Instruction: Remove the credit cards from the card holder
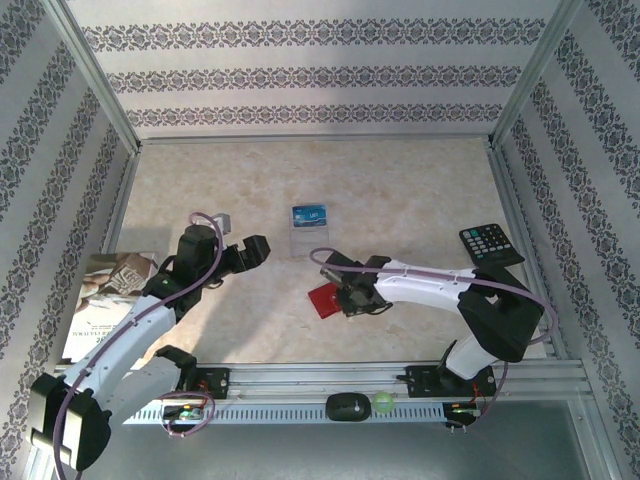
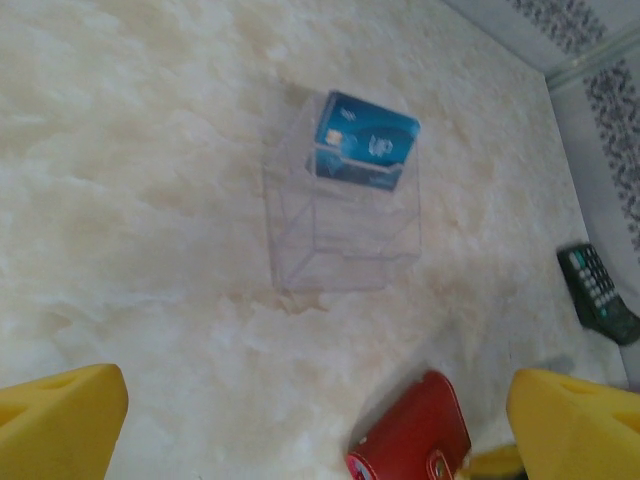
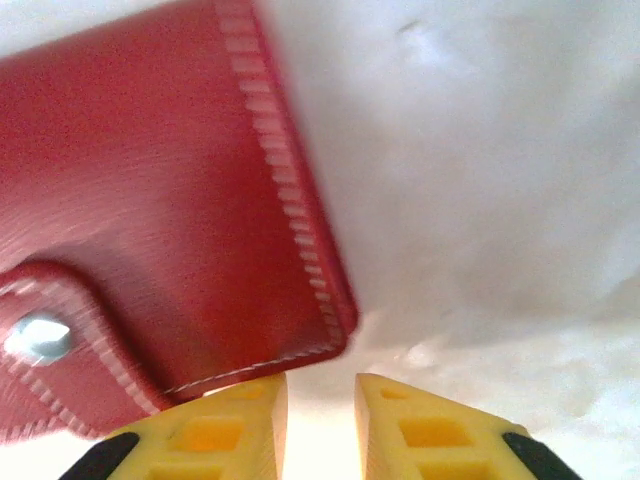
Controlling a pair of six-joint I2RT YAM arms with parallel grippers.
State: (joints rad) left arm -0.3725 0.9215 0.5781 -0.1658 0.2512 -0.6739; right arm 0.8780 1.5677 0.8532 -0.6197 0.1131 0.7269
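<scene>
the marbled bench [image 1: 400, 190] carries a booklet [image 1: 110, 295] at its left edge, the print too small to read. the left hand [image 2: 315, 390] hangs wide open and empty near a clear box [image 2: 340, 225]. the right hand [image 3: 320, 390] is parted by a narrow gap with nothing in it, just at the edge of the closed red wallet [image 3: 150, 200]. a calculator [image 1: 490, 243] lies far right. a blue card [image 2: 365, 140] rests at the box's far end, its marks unreadable.
</scene>
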